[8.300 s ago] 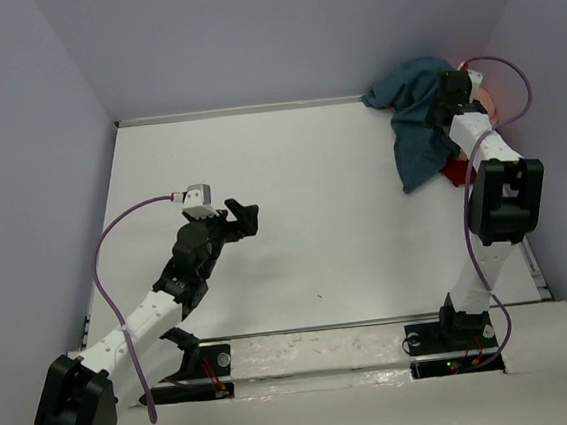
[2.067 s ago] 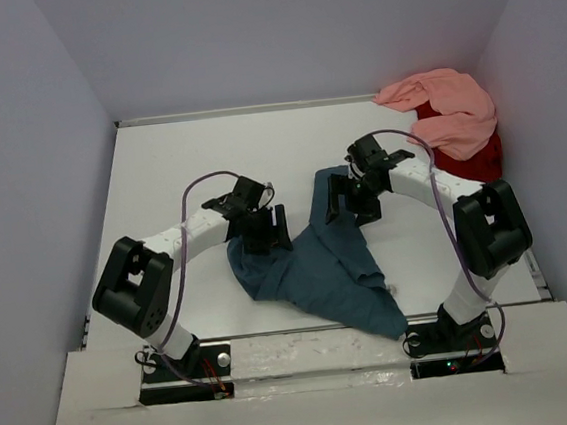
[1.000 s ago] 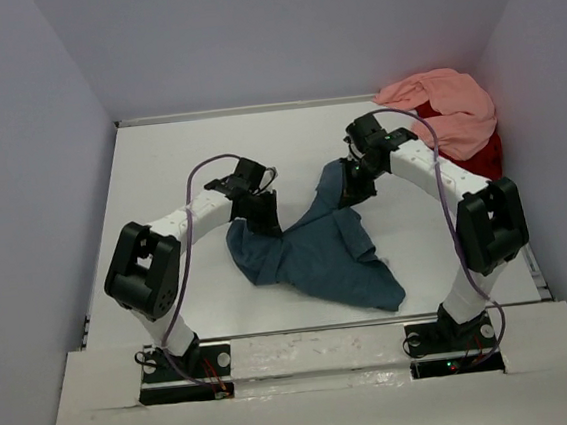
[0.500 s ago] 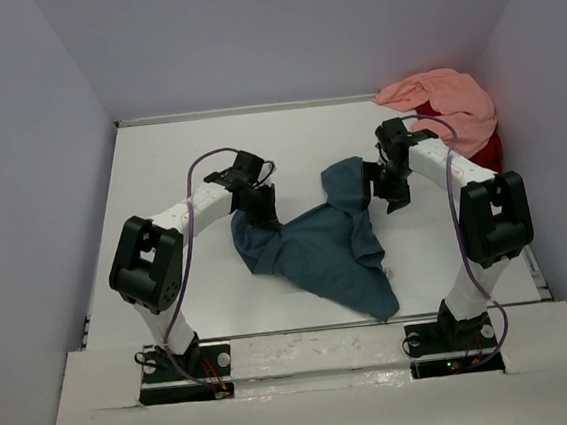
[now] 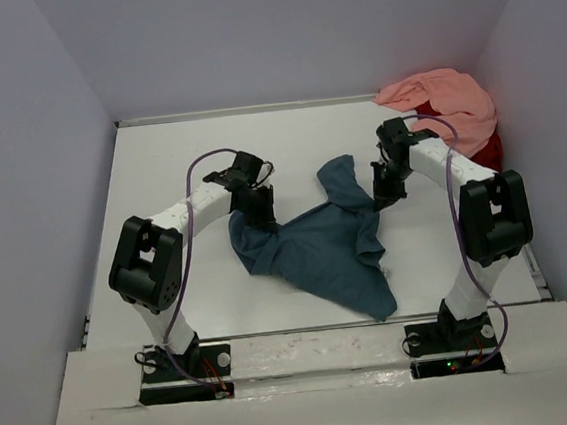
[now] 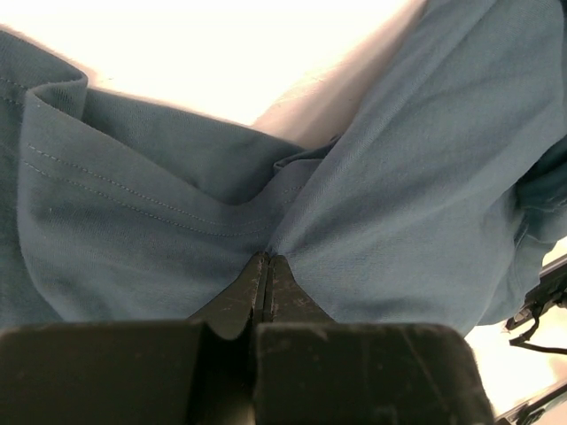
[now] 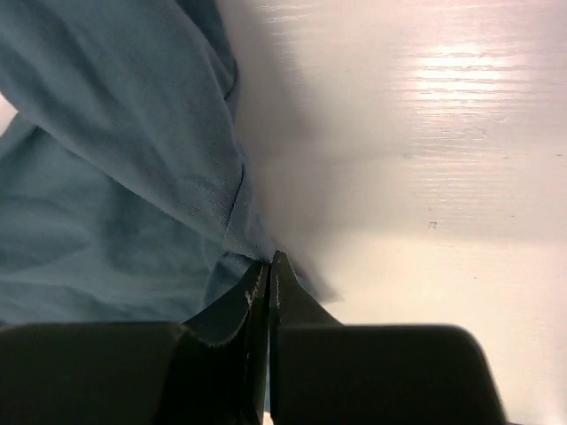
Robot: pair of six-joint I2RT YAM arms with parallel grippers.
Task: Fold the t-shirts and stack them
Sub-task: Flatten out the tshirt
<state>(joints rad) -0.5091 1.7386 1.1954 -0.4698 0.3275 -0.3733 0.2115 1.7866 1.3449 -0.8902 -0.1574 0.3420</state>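
Spreading the teal-blue shirt (image 5: 318, 254) flat is judged to be the step in hand; no fold is made yet. The shirt lies crumpled on the desk (image 5: 187, 151), strung between the two sets of jaws, with a loose tail running away from them toward the near desk edge. The left jaws are closed on a pinch of cloth at one upper corner. The right jaws are closed on a thin edge of the same shirt. Between the jaws the cloth's edge runs nearly straight from the left jaws to a part that sticks out toward the back.

Next move, as judged: draw the jaws apart until the held edge runs straight, then lay the body flat without dragging the tail over the near edge. The right pinch looks shallow and may slip under tension.

Room: bare desk lies outboard of the left jaws and beyond both sets. Outboard of the right jaws, the pink shirt (image 5: 444, 107) and the red shirt (image 5: 486, 156) are heaped against the side wall (image 5: 544, 97), limiting travel there.
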